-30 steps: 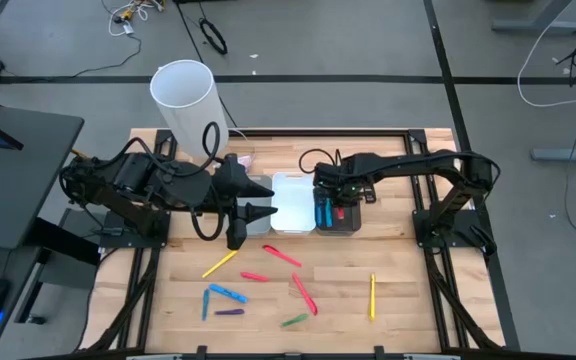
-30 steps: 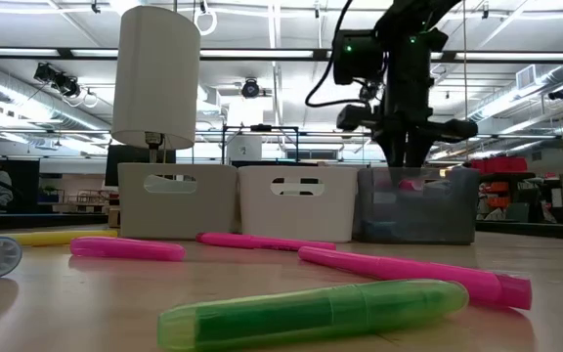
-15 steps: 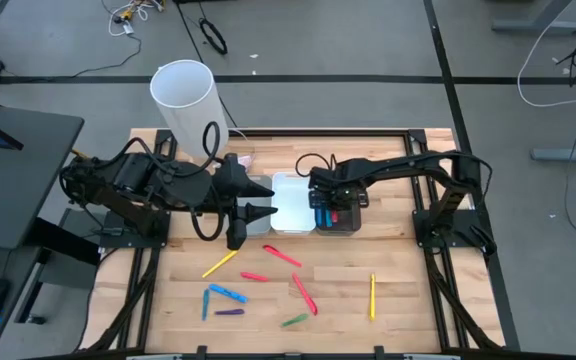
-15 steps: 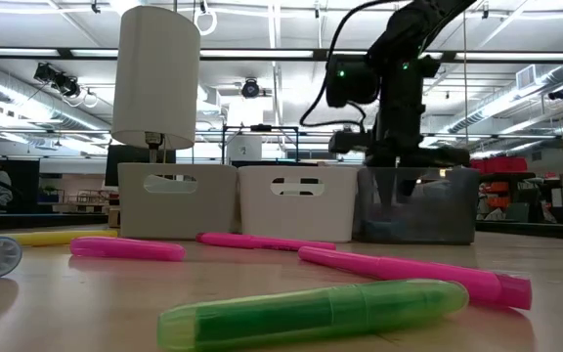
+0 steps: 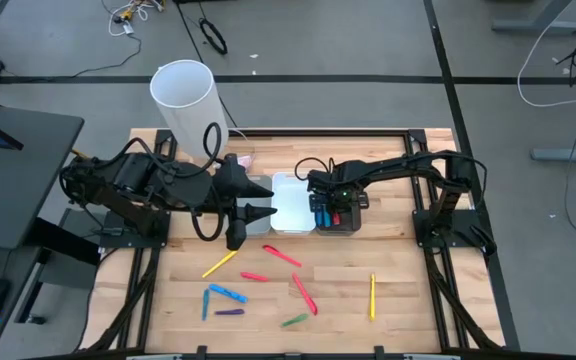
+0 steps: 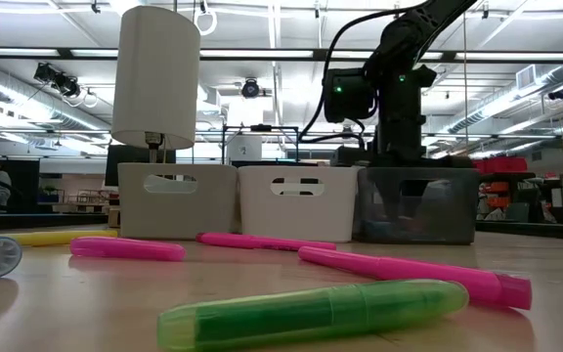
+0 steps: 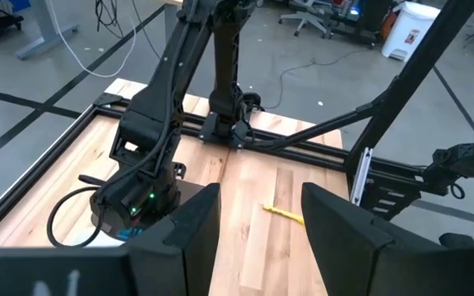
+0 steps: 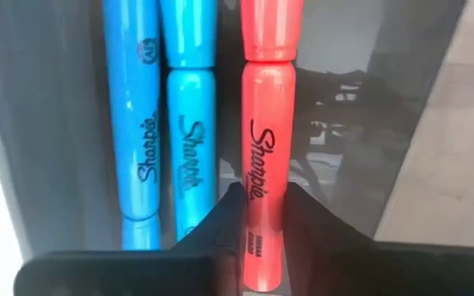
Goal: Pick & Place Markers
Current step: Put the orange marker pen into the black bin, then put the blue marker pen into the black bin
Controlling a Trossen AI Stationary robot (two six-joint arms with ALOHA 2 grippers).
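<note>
Wooden table [image 5: 408,300] with three bins in a row at the back: grey bin [image 5: 256,205], white bin [image 5: 293,203], dark bin [image 5: 340,212]. White cylinder [image 5: 184,95] stands at the back-left corner.

Left gripper [image 5: 251,212] hovers at the grey bin, fingers spread, empty.

Right gripper [image 5: 330,200] is down inside the dark bin. In the right wrist view its fingers [image 8: 225,226] are nearly together, tips either side of a red marker [image 8: 266,164] lying flat on the bin floor; cannot tell whether they press it. Two blue markers [image 8: 167,123] lie just beside the red one, parallel.

Loose markers on the table in front of the bins: yellow [image 5: 372,296], reds [image 5: 304,294], yellow [image 5: 219,264], blue [image 5: 226,292], purple [image 5: 229,312], green [image 5: 294,320].
</note>
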